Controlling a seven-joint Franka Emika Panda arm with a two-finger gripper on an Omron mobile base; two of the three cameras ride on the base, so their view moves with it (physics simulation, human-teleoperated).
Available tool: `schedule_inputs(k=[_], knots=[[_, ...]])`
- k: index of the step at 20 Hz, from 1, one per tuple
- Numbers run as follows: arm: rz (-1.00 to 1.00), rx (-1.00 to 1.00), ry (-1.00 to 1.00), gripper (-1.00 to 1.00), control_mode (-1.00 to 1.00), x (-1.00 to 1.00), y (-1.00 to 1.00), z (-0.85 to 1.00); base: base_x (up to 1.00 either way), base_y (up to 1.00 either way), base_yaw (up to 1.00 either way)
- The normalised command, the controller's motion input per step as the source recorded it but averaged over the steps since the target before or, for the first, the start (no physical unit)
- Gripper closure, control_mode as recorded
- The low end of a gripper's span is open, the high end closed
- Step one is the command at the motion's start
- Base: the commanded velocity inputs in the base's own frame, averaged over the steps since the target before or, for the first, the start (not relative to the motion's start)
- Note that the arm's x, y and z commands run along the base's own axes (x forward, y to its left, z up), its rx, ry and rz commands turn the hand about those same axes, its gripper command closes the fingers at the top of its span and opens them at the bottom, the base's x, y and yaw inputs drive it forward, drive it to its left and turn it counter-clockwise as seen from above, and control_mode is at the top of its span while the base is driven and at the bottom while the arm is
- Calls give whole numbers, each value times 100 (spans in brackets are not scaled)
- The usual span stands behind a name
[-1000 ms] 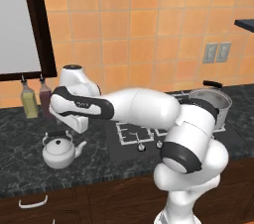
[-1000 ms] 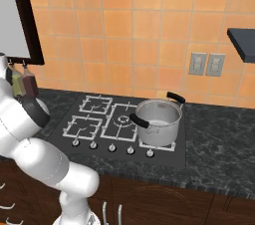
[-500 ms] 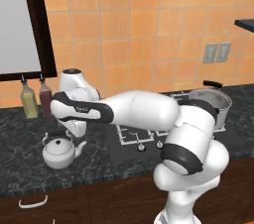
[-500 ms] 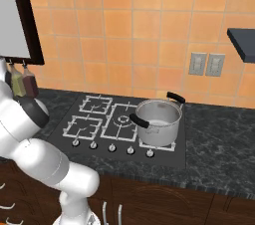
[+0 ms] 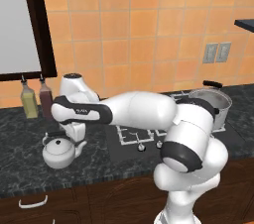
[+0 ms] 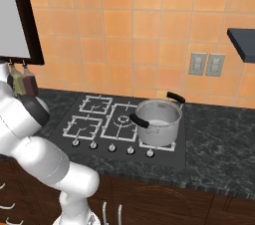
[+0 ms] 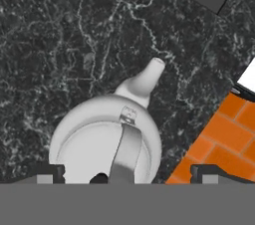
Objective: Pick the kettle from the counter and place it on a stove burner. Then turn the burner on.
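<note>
Counter [image 5: 20, 166] and what sits on it

The dark mottled stone counter runs along the orange tiled wall, with a dark wood front below. On its left part stands the kettle [image 5: 58, 151], upright on the bare stone, spout toward the cooktop [image 6: 119, 119]; from above it shows its spout and arched handle [image 7: 125, 153]. Behind the kettle, against the wall, two bottles [image 5: 36, 99] stand side by side, one yellowish and one dark red. The black cooktop is set into the counter right of the kettle. On its right-hand grate sits a steel pot [image 6: 158, 121] with black handles; the back-left burner [image 6: 96, 103] is bare.
</note>
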Motion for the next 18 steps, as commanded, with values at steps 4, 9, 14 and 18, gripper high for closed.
schedule_inputs(k=[4, 9, 14, 18], knots=[[-7, -5, 5, -100, -100, 0, 16, -4, 0, 0, 0], [-6, -5, 8, -100, -100, 0, 17, 0, 0, 0, 0], [-1, -1, 2, -100, -100, 0, 5, 0, 0, 0, 0], [0, 0, 0, 100, -100, 0, 0, 0, 0, 0, 0]])
